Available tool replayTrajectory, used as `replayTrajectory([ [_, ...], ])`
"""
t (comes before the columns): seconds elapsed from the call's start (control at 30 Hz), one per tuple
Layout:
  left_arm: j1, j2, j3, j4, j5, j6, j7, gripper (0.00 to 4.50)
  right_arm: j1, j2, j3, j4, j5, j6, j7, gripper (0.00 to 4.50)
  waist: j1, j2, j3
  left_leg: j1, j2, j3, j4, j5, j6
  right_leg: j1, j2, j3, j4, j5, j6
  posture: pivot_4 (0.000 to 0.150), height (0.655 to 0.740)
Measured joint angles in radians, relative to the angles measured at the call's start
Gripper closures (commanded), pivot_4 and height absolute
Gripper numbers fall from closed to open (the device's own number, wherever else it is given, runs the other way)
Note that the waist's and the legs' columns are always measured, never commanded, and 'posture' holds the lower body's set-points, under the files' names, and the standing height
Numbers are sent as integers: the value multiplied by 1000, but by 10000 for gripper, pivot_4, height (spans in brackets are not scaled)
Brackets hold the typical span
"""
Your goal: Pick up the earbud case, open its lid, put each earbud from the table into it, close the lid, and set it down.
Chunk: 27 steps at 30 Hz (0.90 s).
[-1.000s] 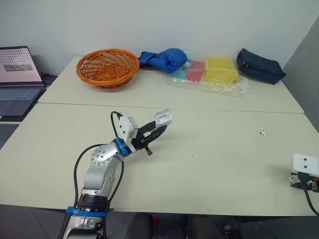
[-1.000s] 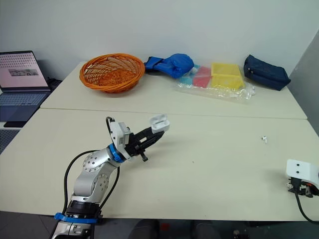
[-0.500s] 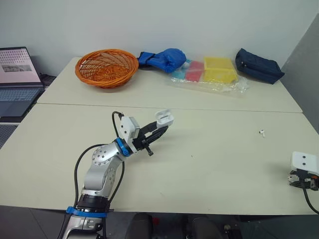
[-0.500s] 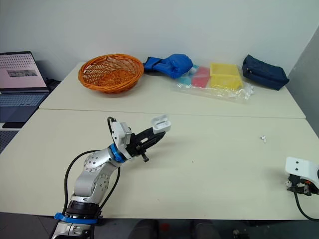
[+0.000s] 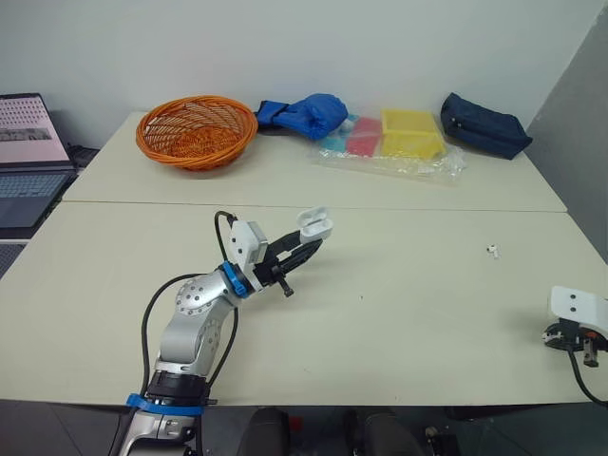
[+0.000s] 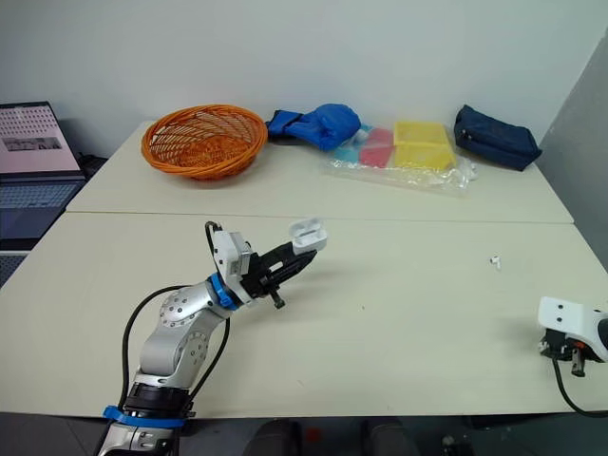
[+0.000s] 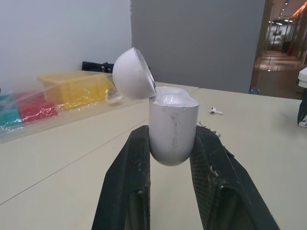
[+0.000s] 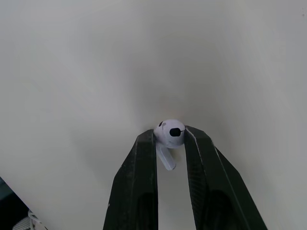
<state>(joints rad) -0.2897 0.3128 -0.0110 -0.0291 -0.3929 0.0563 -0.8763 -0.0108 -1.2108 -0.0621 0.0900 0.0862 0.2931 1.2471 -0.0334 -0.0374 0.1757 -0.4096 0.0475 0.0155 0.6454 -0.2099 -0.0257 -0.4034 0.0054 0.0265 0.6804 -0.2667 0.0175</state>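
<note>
Both clamp: left gripper (image 5: 306, 247) on the open earbud case (image 5: 314, 224), right gripper (image 8: 170, 140) on an earbud (image 8: 169, 133).

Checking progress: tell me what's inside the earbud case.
The earbud case, lid open in the left gripper, presents its top rim; its own wall hides the wells inside.

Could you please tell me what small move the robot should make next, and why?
Probably carry the right tool, shut on an earbud, toward the earbud case: the left tool holds it with the lid open, ready to receive.
</note>
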Motion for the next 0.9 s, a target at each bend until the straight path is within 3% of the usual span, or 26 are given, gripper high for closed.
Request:
replayTrajectory([
  [0.07,1,-1,2,5,0,-9,-5,37226,-102,130,-31,-169,184,204,-45,40752,-9,0,1,3,1,-2,-2,0,0,0,4,10,1,2,-2,1500,7400],
  [0.17,-14,-24,-7,29,1,-35,-9,37226,-331,409,-112,-453,536,505,-288,40752,-14,5,4,5,0,-7,-2,0,0,-1,8,12,2,4,-2,1500,7400],
  [0.27,-20,-28,-3,58,1,-58,-9,37226,-458,580,-193,-613,794,698,-567,40752,10,3,3,2,1,-5,-2,0,0,-1,9,7,0,3,-4,1500,7400],
  [0.33,-31,-45,4,100,1,-73,-5,37226,-495,751,-188,-654,887,729,-750,40752,13,3,3,-1,1,-3,-2,0,0,-3,8,9,-1,3,-4,1500,7400],
  [0.43,-64,-90,-5,127,4,-91,7,37226,-512,895,-118,-668,901,722,-920,40752,17,3,3,-9,0,-1,0,0,0,-9,6,12,-2,4,0,1500,7400],
  [0.67,-79,-104,-19,131,7,-108,16,37226,-493,1010,33,-663,759,608,-1011,40752,6,3,3,-8,-1,0,-1,0,0,-8,5,14,-3,4,2,1500,7400],
  [0.9,-106,-106,-21,132,7,-109,17,37226,-492,1031,103,-633,639,516,-1028,40752,4,3,3,-6,0,-1,-1,0,0,-8,8,13,-1,5,1,1500,7400],
])
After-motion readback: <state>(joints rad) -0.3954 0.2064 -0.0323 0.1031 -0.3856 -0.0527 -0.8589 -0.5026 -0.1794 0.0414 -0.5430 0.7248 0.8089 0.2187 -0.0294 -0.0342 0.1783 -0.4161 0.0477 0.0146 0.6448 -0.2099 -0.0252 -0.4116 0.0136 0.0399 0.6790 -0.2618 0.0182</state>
